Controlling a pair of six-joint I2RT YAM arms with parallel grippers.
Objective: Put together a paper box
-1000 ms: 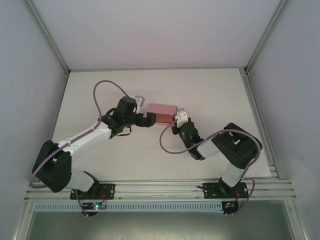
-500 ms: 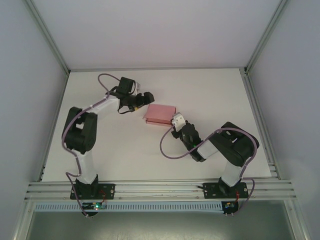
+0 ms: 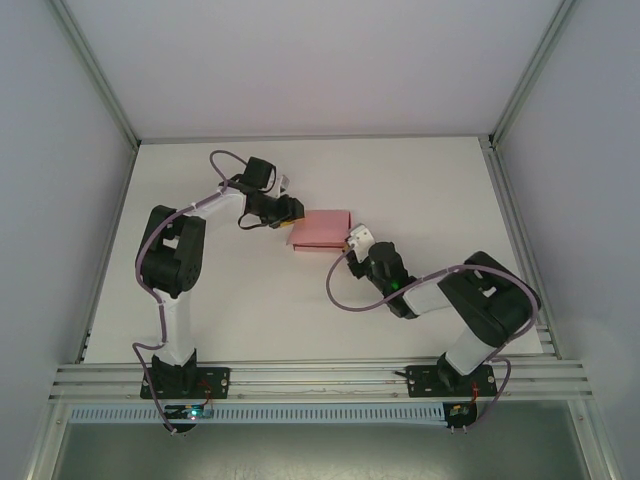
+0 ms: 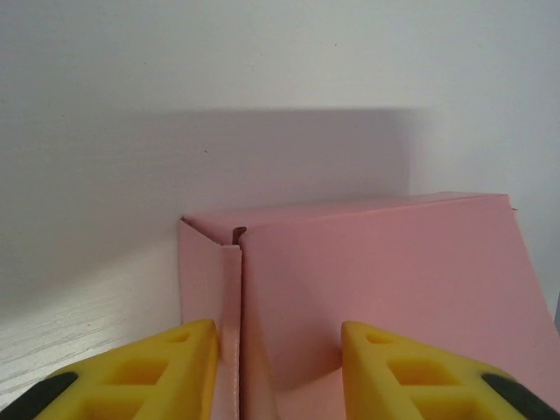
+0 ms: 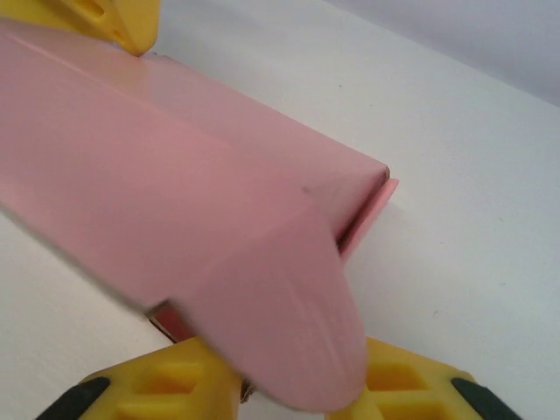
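The paper box (image 3: 320,228) is a small pink box, not yet fully closed, lying flat on the white table. My left gripper (image 3: 291,210) is at its left end. In the left wrist view its yellow jaws (image 4: 280,372) stand apart astride a corner edge of the box (image 4: 376,280), not pinching it. My right gripper (image 3: 353,240) is at the box's near right corner. In the right wrist view a rounded pink flap (image 5: 289,324) lies over the gap between its parted jaws (image 5: 293,389), loose. One yellow left finger (image 5: 105,17) shows at the box's far end.
The white table (image 3: 430,190) has free room all round the box. Grey walls stand to the left, the right and behind. Metal rails (image 3: 320,375) run along the near edge by the arm bases. Purple cables loop off both arms.
My left arm folded back and its gripper moved up to the box's left end, jaws narrowing. My right gripper went from shut to open. The box turned slightly.
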